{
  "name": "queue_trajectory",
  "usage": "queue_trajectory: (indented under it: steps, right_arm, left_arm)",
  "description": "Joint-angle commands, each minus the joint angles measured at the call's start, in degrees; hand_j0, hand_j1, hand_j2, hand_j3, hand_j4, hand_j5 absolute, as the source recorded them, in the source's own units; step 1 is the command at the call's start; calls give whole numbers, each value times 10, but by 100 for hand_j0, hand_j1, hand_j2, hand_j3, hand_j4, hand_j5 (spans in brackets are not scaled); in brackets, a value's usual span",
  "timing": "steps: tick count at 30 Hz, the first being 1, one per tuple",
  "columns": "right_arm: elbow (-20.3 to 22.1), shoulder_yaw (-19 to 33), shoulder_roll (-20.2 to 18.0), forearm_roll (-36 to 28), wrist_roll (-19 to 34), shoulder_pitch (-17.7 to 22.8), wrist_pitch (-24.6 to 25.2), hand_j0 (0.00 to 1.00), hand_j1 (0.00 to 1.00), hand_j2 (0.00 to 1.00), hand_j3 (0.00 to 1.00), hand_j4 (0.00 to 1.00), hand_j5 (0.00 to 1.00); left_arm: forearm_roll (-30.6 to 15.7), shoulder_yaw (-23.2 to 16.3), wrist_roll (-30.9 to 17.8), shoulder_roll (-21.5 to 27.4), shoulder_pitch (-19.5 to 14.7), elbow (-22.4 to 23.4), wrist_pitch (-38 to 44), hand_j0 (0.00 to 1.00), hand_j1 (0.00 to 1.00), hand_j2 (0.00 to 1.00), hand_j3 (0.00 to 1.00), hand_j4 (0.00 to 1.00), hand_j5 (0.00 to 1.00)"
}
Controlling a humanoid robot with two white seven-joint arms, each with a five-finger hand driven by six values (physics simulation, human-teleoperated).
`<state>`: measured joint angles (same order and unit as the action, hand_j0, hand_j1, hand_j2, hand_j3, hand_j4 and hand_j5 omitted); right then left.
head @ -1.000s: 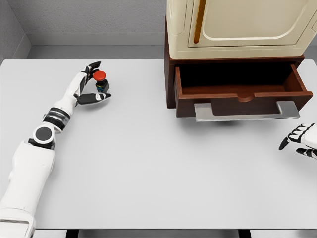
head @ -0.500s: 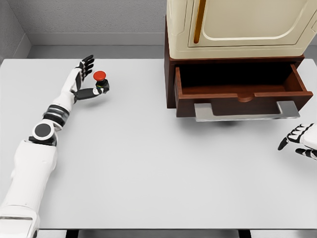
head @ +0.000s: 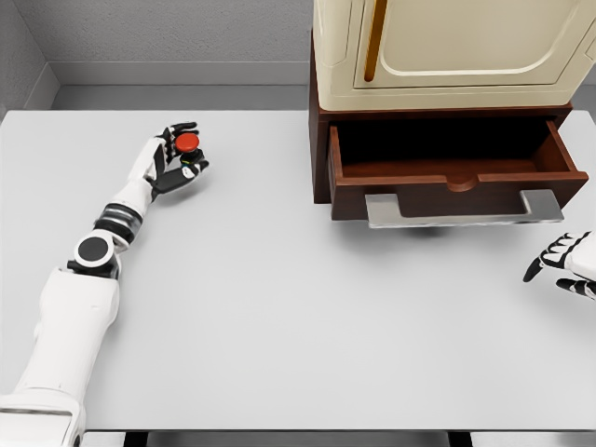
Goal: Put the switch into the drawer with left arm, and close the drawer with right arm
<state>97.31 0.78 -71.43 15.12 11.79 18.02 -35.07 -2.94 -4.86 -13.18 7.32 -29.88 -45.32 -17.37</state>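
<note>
White counter, bare across near and middle span. Right robot hand at right edge, near side, fingers loosely spread, holding nothing. Left arm reaches from near left toward far left; left robot hand curled around switch, red button on top, dark body. Open stretch of counter between switch and drawer. Brown wooden drawer pulled open, far right, grey handle on front. Cream cabinet stands above drawer.
</note>
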Motion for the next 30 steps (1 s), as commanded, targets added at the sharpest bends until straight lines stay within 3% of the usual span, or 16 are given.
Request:
queue_trajectory:
  steps: [1, 7, 12, 16, 19, 30]
  right_arm:
    - [1, 0, -1, -4, -1, 0, 1, 58, 58, 58, 58, 58, 58]
    - [2, 0, -1, -4, 0, 0, 1, 58, 58, 58, 58, 58, 58]
    - [0, 0, -2, -4, 0, -1, 1, 59, 59, 59, 59, 59, 59]
    - [-1, 0, -2, -4, 0, 0, 1, 59, 59, 59, 59, 59, 59]
    - [0, 0, -2, -4, -1, 0, 1, 59, 59, 59, 59, 59, 59]
    - [-2, 0, -2, -4, -1, 0, 1, 59, 59, 59, 59, 59, 59]
  left_arm:
    - [-2, 0, 0, 1, 0, -1, 0, 57, 57, 57, 57, 57, 57]
    - [-2, -1, 0, 0, 1, -6, 0, 49, 49, 49, 49, 49, 49]
    - [0, -3, -1, 0, 1, -20, 1, 49, 49, 49, 49, 49, 49]
    - [5, -11, -1, 1, 4, -71, 1, 49, 49, 49, 49, 49, 49]
    - [7, -18, -1, 2, 23, -142, 35, 49, 49, 49, 49, 49, 49]
    - [6, -54, -2, 7, 39, -228, 43, 49, 49, 49, 49, 49, 49]
